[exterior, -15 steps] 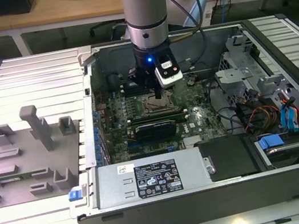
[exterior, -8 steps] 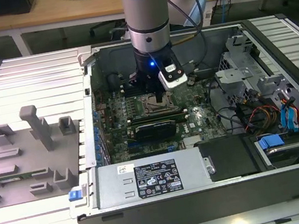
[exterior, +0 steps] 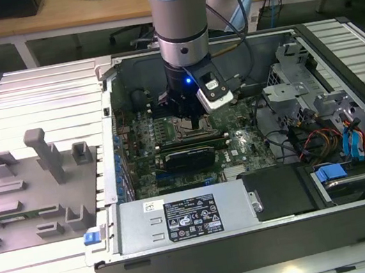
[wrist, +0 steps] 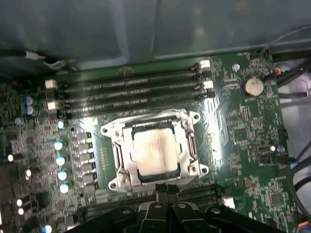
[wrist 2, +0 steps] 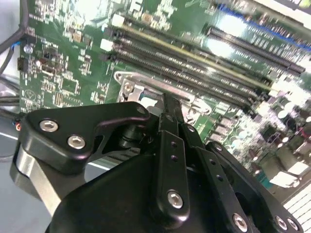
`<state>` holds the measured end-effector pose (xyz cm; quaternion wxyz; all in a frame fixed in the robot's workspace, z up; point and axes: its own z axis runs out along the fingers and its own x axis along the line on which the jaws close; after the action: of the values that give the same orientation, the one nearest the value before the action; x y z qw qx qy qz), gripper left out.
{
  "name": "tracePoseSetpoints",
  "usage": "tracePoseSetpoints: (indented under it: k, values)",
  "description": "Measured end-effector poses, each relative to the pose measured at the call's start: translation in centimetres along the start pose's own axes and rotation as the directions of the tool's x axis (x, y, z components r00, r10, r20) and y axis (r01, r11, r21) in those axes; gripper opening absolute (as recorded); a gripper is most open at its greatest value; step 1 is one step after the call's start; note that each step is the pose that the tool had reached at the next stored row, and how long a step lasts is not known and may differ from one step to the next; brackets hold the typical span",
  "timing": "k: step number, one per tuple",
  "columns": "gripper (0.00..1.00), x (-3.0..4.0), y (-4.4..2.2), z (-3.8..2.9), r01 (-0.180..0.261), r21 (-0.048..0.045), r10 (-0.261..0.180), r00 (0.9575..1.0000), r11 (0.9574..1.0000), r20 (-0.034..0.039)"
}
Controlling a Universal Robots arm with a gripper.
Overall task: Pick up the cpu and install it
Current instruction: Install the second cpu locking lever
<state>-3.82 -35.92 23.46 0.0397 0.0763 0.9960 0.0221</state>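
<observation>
One cpu (wrist: 154,153) noted, seated flat in socket frame (wrist: 112,130) on motherboard (wrist: 243,121), case (exterior: 270,230) open. Pincer (wrist: 167,190) just beside socket, empty; jaws shut. We judge chip light, rigid, fragile underside; grip opposite edges only.

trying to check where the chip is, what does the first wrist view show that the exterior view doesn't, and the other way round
First wrist view alone: the cpu, pale metal top up, lying inside the socket frame, with the memory slots beside it and a round coin battery.

Exterior view alone: the whole computer case, the grey fixture plate with upright posts on the exterior view's left, and the arm reaching down into the case.

Both: the green motherboard and the pincer low over the socket area.
</observation>
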Motion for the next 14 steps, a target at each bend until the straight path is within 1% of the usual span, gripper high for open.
tracePoseSetpoints:
  k: [1,2,8,9,10,14]
  values:
    - [0.11,-0.04,-0.26,-0.01,0.000,0.0002,0.000,1.0000,1.0000,-0.0001]
    - [0.11,-0.06,-0.37,-0.02,0.000,0.0001,0.000,1.0000,1.0000,0.0000]
    - [0.11,-0.12,-0.72,-0.03,0.000,0.0001,0.000,1.0000,1.0000,0.0000]
    - [0.11,-0.15,-0.96,-0.04,0.000,0.0000,0.000,1.0000,1.0000,0.0000]
    - [0.11,-0.14,-1.06,-0.04,0.000,0.0000,0.000,1.0000,1.0000,0.0000]
    - [0.11,0.13,-1.13,-0.01,0.001,0.0000,-0.001,1.0000,1.0000,0.0003]
